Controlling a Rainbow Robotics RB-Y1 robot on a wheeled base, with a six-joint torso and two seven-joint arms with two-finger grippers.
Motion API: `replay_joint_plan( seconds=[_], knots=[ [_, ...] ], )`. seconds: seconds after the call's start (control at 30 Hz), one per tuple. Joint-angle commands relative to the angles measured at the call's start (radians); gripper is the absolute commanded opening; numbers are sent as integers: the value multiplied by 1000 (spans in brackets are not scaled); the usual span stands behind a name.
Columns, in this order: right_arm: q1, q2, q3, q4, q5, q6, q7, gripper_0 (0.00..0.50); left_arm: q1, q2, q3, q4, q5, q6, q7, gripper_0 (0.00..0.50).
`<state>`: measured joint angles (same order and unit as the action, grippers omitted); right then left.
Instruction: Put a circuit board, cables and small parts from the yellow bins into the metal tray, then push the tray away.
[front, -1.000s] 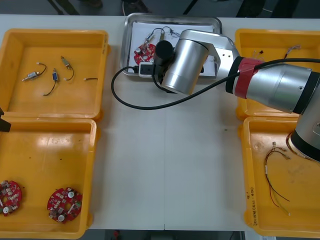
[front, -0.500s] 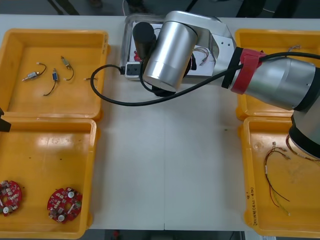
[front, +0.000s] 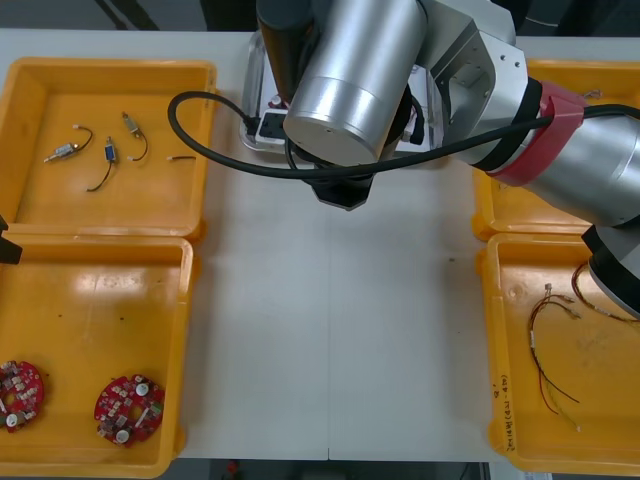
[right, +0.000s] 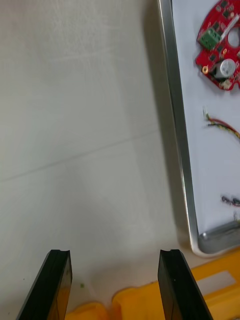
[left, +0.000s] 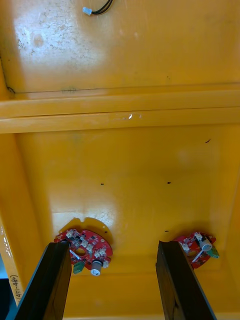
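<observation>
The right gripper (right: 115, 256) hangs spread and empty over the bare surface (right: 75, 125), just beside the rim of the tray (right: 176, 100). The tray sits at twelve o'clock on the surface and holds a red circuit board (right: 219, 42) and a red and yellow cable (right: 220, 124). The left gripper (left: 112, 247) is spread, empty, over the yellow bin (left: 125, 165) at eight o'clock, with two more boards (left: 84, 245) lying beneath it.

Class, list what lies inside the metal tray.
The metal tray holds a red circuit board and a red and yellow cable. The right arm covers most of the tray in the front view.
</observation>
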<state>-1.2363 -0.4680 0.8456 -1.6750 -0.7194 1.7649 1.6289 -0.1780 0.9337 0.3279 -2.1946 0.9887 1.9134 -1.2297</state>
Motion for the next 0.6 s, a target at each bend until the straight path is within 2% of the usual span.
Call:
replay_joint_plan(
  seconds=[0.03, 0.37, 0.47, 0.6],
  knots=[
    [75, -34, -155, -124, 9, 134, -110, 500, 15, -9, 31, -25, -7, 6, -79, 500],
    [233, -127, -321, -358, 11, 155, -354, 500, 15, -9, 31, -25, -7, 6, -79, 500],
    [276, -163, -373, -404, -11, 155, -423, 500, 15, -9, 31, -25, -7, 6, -79, 500],
    [327, -204, -467, -422, -83, 155, -532, 500, 15, -9, 31, -25, -7, 6, -79, 500]
  ],
)
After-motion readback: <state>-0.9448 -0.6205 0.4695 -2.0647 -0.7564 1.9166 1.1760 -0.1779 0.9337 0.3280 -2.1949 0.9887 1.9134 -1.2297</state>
